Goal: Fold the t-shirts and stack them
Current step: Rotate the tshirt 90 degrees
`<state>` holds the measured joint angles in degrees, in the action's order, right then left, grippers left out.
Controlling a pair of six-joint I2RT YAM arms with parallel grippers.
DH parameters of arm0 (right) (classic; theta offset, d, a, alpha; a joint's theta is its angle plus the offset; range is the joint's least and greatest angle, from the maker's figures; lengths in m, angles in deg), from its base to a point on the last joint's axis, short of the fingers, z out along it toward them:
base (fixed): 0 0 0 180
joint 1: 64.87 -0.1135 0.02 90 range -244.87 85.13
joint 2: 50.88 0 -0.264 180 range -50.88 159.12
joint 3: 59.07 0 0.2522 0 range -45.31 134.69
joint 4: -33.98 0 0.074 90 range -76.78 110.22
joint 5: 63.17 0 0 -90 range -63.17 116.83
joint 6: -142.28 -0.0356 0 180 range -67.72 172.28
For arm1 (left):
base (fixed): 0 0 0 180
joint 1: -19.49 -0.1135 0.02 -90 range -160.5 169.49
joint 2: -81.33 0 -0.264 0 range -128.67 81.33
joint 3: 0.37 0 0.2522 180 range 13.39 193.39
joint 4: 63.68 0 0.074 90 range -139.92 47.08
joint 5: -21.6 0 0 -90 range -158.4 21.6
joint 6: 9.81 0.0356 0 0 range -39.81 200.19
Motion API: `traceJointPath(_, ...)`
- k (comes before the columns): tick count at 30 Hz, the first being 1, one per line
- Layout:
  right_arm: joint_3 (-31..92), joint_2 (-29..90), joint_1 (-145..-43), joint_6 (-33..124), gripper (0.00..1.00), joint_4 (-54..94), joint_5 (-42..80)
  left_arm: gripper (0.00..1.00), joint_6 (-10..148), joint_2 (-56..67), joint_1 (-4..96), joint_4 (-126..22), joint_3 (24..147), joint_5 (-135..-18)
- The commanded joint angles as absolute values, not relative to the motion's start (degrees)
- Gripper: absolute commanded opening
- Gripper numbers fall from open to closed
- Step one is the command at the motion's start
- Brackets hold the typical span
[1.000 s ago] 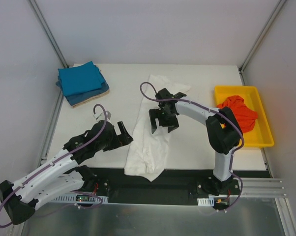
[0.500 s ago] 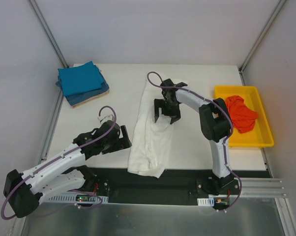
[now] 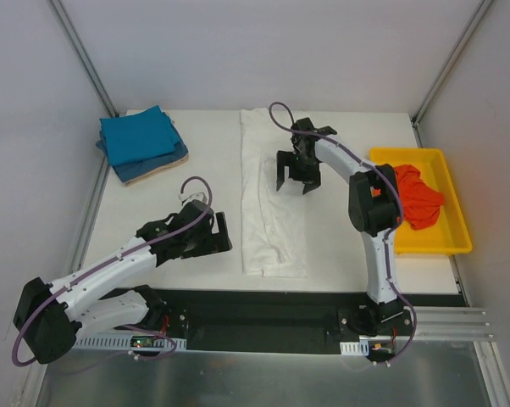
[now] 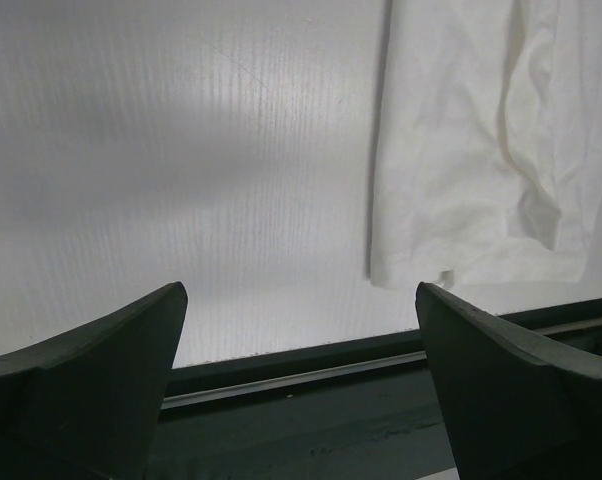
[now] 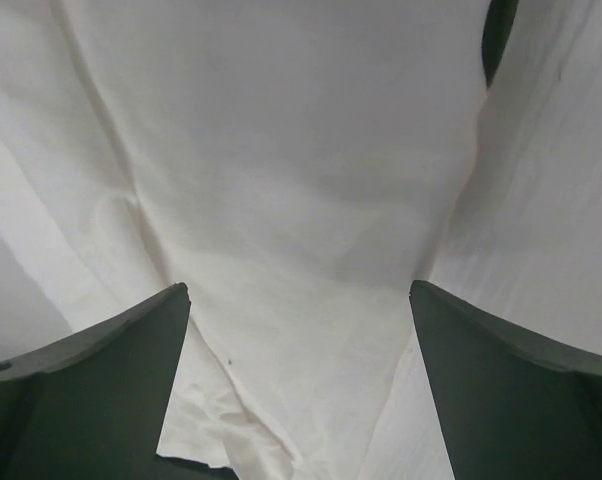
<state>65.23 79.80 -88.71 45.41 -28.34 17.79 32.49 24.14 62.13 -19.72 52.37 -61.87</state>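
Pale grey-white walls enclose a white flat surface.

Item 1: white cloth t-shirt, laid as a long narrow strip down the middle of the surface, running from the far edge to just short of the near edge. It lies flat with light creases.

Item 2: teal-blue folded cloth shirts, stacked square in the far left corner. A tan cloth shirt shows as a thin layer under them along the near side.

Item 3: orange-red cloth shirt, crumpled, lying inside a yellow rectangular plastic tray at the right edge of the surface.

Item 4: left pincer, jaws spread wide and holding nothing. It sits low over bare surface just beside the near left edge of the white cloth t-shirt, apart from it.

Item 5: right pincer, jaws spread wide and holding nothing, over the far half of the white strip. Its wrist view shows white cloth and a strip of bare surface between the fingers. Whether the fingertips touch the cloth cannot be told.
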Motion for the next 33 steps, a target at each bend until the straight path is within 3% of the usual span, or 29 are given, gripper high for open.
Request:
traceJointPath(1,53.2,60.6,-90.0,47.1,0.96,-23.9,18.7,0.99,35.1,24.0,62.2,-21.3,54.2,-64.5)
traceJointPath(5,39.4,41.8,-95.7,55.5,0.96,-20.7,22.0,0.99,34.7,25.2,63.2,-21.4,52.9,-64.6)
traceJointPath(9,23.9,31.2,-102.3,57.5,0.96,-13.6,18.0,0.99,33.9,27.3,63.3,-21.4,51.1,-63.6)
traceJointPath(12,18.2,28.1,-109.3,56.1,0.97,-12.8,25.1,0.99,33.6,29.6,63.3,-21.4,49.8,-63.3)
traceJointPath(14,17.4,28.6,-114.2,53.5,0.99,-13.6,28.2,0.99,33.6,31.3,63.2,-21.1,48.8,-63.2)
traceJointPath(20,22.4,38.3,-121.5,48.6,0.83,-20.4,35.9,0.99,32.5,35.4,63.2,-19.8,46.4,-61.8)
traceJointPath(22,23.5,42.3,-122.1,47.8,0.73,-21.3,35.1,0.99,31.7,36.3,63.2,-19.8,45.6,-61.0)
traceJointPath(33,25.3,50.4,-122.5,46.0,0.5,-21.4,39.4,0.99,30.6,36.1,63.2,-19.7,43.0,-61.5)
